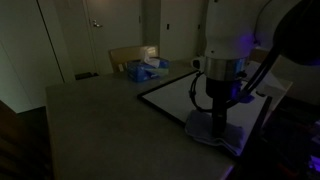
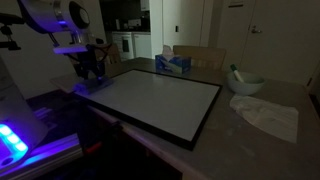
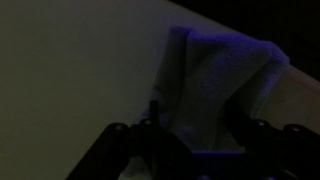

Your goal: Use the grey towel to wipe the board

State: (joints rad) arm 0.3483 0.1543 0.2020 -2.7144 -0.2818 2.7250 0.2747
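Wrist view shows the grey towel [image 3: 215,85] bunched up between the two fingers [image 3: 150,125] of the gripper [image 3: 197,128], lit by a bluish-violet glow. The fingers stand apart, one on each side of the cloth, and the cloth fills the gap between them. The room is so dark that it is not possible to tell whether they press on the towel or stand loose around it. A pale flat surface spreads out to the left of the towel, and a tan strip shows on its right.

In an exterior view the gripper [image 1: 217,118] points straight down at the near corner of the board [image 1: 175,95], and the towel [image 1: 215,135] lies as a pale heap under it, on the board's corner near the table edge. The board lies flat on the table [image 1: 90,110], with its black frame showing along the edges. A tissue box [image 1: 145,68] stands at the far side of the table, in front of a chair [image 1: 125,55].

In an exterior view from the opposite side, the gripper [image 2: 88,78] hangs over the far left corner of the board [image 2: 165,95]; the towel cannot be made out there. Beyond the board stands the tissue box [image 2: 173,63]. To its right sit a pale bowl [image 2: 245,84] and a crumpled white cloth [image 2: 268,116], both on the table [image 2: 300,95] and clear of the board.
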